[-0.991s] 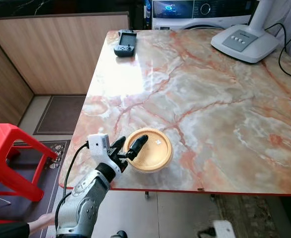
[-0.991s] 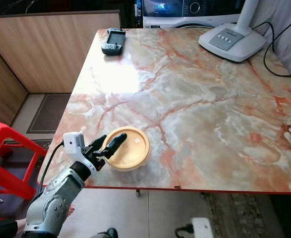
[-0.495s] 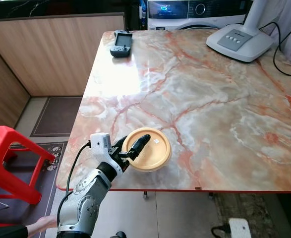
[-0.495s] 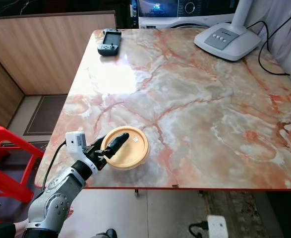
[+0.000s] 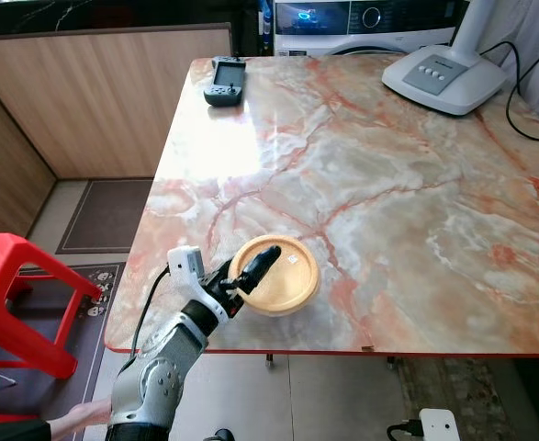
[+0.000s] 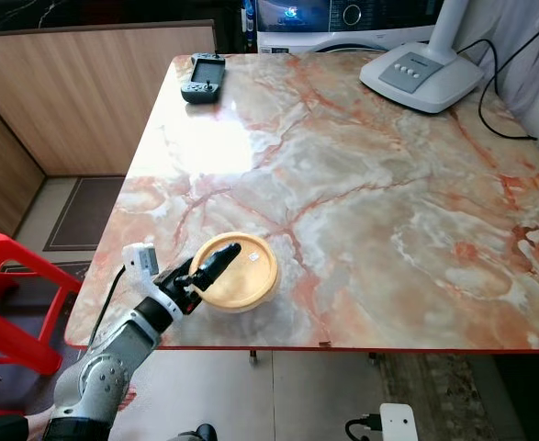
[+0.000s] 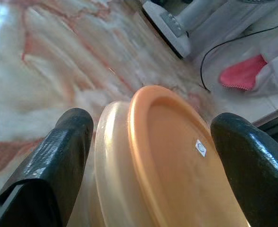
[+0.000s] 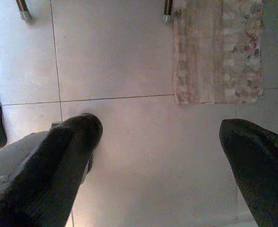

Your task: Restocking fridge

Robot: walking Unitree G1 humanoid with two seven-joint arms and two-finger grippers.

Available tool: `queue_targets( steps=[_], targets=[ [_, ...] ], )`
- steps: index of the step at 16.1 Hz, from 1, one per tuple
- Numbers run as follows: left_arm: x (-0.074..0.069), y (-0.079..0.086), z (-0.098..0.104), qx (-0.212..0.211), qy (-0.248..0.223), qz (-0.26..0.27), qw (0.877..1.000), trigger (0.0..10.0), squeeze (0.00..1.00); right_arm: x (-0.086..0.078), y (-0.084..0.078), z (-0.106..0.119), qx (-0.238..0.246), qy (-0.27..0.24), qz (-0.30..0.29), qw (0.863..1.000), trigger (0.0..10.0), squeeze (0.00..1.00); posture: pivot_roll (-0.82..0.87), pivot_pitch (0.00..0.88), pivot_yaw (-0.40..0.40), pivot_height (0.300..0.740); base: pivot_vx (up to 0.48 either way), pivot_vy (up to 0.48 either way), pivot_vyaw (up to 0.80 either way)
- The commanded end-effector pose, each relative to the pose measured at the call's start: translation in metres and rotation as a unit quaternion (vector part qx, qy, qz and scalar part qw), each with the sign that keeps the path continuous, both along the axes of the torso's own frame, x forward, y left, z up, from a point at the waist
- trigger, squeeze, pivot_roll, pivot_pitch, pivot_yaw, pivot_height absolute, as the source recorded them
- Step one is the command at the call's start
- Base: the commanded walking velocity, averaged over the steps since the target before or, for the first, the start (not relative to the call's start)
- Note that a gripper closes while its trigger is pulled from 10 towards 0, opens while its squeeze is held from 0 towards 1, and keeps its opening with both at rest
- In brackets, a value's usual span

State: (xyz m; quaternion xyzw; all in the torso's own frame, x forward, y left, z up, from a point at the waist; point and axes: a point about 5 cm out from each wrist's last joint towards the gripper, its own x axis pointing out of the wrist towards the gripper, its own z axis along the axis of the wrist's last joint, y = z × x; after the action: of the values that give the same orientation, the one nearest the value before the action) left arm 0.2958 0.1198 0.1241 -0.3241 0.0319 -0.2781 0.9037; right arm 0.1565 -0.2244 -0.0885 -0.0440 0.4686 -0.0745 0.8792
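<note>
The left pincer is edging slightly further over the lidded orange container near the bench's front-left edge, fingers spread wide around it without yet gripping, so it seems to be mid-grasp, needing next to close and lift.

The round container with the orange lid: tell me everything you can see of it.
The round container is a shallow tub of pale, cream-looking plastic, closed by a flat orange lid with a raised rim and a small white sticker. It sits near the marble table's front left edge. The left gripper straddles it, one finger over the lid, one by its side wall.
</note>
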Motion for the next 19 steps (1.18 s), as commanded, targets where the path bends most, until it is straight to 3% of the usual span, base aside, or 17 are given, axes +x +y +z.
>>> queue_targets(
  steps=[1,2,3,19],
  targets=[
    [0.0,0.001,-0.003,-0.003,0.008,-0.004,1.0,6.0,0.0,-0.009,0.003,-0.004,0.003,0.014,0.003,1.0,10.0,0.0,0.07,0.159,-0.011,0.74,0.0,0.0,0.0],
    [0.001,0.001,-0.003,-0.004,0.008,-0.008,1.0,0.4,0.0,-0.009,0.003,-0.004,0.003,0.014,0.008,1.0,10.0,0.0,0.07,0.159,-0.011,0.74,0.0,0.0,0.0],
    [0.001,0.0,-0.003,-0.005,0.008,-0.011,1.0,0.0,0.0,-0.008,0.004,-0.004,0.003,0.013,0.01,1.0,10.0,0.0,0.07,0.159,-0.012,0.74,0.0,0.0,0.0],
    [-0.008,0.009,-0.021,-0.004,0.037,0.001,0.999,0.0,0.0,-0.007,0.009,-0.004,-0.007,0.021,0.058,0.998,10.0,0.0,0.06,0.131,-0.024,0.74,0.0,0.0,0.0]
  ],
)
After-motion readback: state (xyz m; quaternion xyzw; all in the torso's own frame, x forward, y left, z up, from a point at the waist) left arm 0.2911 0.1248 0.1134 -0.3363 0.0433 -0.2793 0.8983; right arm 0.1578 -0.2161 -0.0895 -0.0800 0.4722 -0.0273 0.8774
